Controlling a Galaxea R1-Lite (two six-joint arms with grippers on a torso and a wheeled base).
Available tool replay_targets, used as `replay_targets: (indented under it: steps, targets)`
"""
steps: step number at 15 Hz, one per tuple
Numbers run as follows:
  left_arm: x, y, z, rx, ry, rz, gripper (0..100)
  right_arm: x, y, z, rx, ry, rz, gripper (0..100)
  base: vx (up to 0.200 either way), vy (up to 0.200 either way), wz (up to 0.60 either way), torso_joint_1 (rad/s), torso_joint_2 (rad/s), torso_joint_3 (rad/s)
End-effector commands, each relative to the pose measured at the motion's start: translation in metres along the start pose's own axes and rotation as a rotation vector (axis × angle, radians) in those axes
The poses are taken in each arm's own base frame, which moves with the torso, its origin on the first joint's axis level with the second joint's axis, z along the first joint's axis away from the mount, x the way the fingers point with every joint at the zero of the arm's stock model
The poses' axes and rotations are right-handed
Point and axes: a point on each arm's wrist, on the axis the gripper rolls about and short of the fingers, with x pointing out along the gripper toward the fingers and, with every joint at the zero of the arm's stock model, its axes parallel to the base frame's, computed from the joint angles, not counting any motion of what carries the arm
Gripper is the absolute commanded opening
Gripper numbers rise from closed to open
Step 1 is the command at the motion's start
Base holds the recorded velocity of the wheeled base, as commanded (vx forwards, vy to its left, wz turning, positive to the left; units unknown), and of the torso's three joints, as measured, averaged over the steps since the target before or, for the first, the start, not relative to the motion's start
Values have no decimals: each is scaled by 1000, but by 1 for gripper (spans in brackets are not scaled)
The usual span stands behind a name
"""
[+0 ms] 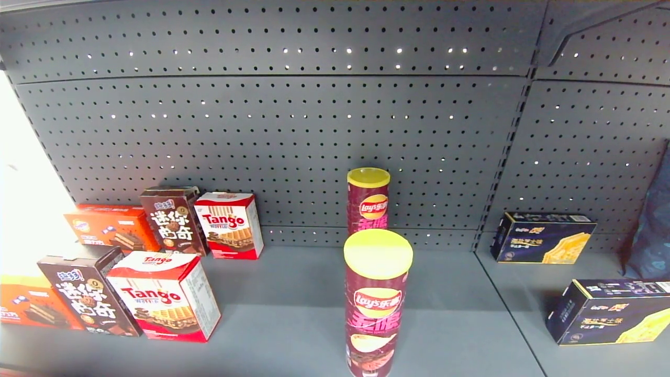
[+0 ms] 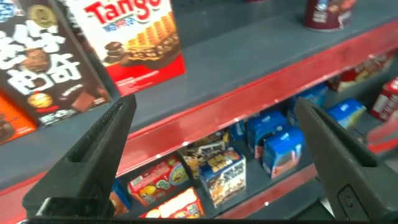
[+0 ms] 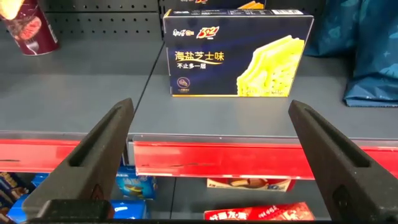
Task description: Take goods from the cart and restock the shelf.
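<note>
Shelf (image 1: 293, 319) carries, left to right: orange boxes (image 1: 112, 228), brown boxes (image 1: 86, 296) with white lettering, red-white wafer boxes (image 1: 167, 296), two maroon crisp tubes (image 1: 376, 298) with yellow lids, upright at centre, and dark blue boxes (image 1: 542, 238) picturing yellow wafers. Left pincer (image 2: 211, 118) is spread apart and empty, before the shelf's red edge near a wafer box. Right pincer (image 3: 211, 112) is spread apart and empty, facing a blue box.

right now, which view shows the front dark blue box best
Right wrist view: the front dark blue box faces the camera, its whole front showing. The head view has it angled, cut at the right edge.
</note>
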Motion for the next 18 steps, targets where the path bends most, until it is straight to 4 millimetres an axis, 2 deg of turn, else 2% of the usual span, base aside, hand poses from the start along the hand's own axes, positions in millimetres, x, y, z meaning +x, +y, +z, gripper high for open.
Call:
replay_targets:
  steps: [1, 2, 3, 4, 5, 8, 10, 13, 14, 15, 16, 18]
  targets:
    - [8, 0, 3, 9, 92, -20, 100, 0, 0, 0, -1, -1, 0, 100, 0, 0, 0, 0, 0, 0]
    - [7, 0, 3, 7, 89, -41, 100, 0, 0, 0, -1, -1, 0, 100, 0, 0, 0, 0, 0, 0]
    - [10, -6, 4, -68, 128, -22, 100, 0, 0, 0, 1, -1, 0, 100, 0, 0, 0, 0, 0, 0]
    - [12, -10, 6, -124, 139, -125, 100, 0, 0, 0, 1, -1, 0, 100, 0, 0, 0, 0, 0, 0]
    - [15, -12, 7, -146, 151, -142, 100, 0, 0, 0, -1, -1, 0, 100, 0, 0, 0, 0, 0, 0]
    - [22, -13, 9, -244, 199, -104, 100, 0, 0, 0, 1, -1, 0, 100, 0, 0, 0, 0, 0, 0]
    - [24, -9, 8, -282, 233, 100, 100, 0, 0, 0, 1, -1, 0, 100, 0, 0, 0, 0, 0, 0]
    - [19, -5, 5, -231, 233, 454, 100, 0, 0, 0, 1, -1, 0, 100, 0, 0, 0, 0, 0, 0]
    - [17, -5, 5, -225, 227, 499, 100, 0, 0, 0, 1, -1, 0, 100, 0, 0, 0, 0, 0, 0]
    - [14, -5, 3, -205, 213, 618, 100, 0, 0, 0, 1, -1, 0, 100, 0, 0, 0, 0, 0, 0]
    - [12, -5, 3, -192, 197, 643, 100, 0, 0, 0, 1, -1, 0, 100, 0, 0, 0, 0, 0, 0]
    - [11, -6, 3, -172, 166, 568, 100, 0, 0, 0, 1, -1, 0, 100, 0, 0, 0, 0, 0, 0]
